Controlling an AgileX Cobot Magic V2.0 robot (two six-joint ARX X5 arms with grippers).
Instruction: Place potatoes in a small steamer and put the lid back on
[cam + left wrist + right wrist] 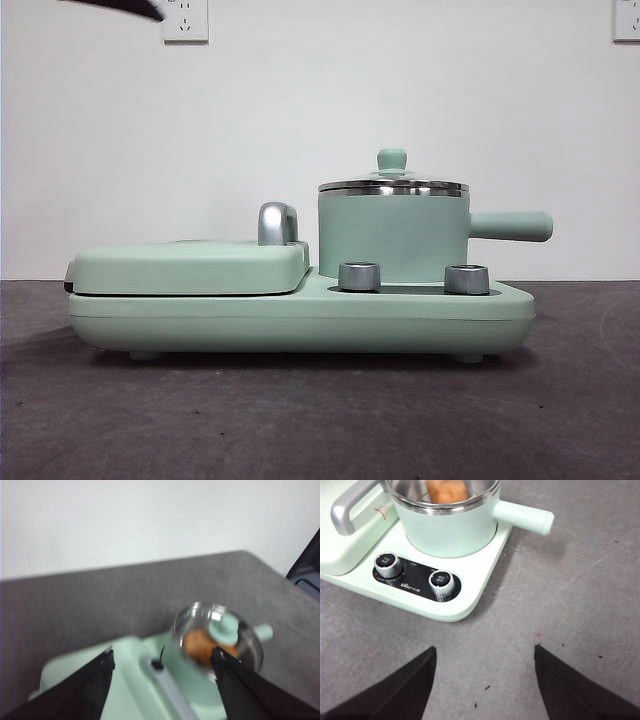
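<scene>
1. Grey felt-like table (320,420) against a plain white wall: on it sits a mint-green cooker base (300,320), with the small steamer (392,240) on its right half, handle pointing right.
2. Inside the pot lies the potato (446,490), orange-brown and seen through the glass; the lid (392,184) rests on the steel rim with its knob up, so the task looks essentially complete.
3. Both arms are clear of the pot. The left gripper (162,655) hangs above the cooker with jaws spread and empty; the right gripper (485,652) hovers over bare table on the near side of the two dials (415,575), jaws likewise apart, holding nothing.
4. Risks, as I judge them: an arm swinging low could clip the knob or the handle and shift the lid off its seat; whether the lid sits fully flush cannot be confirmed, since the left wrist view is blurred.
</scene>
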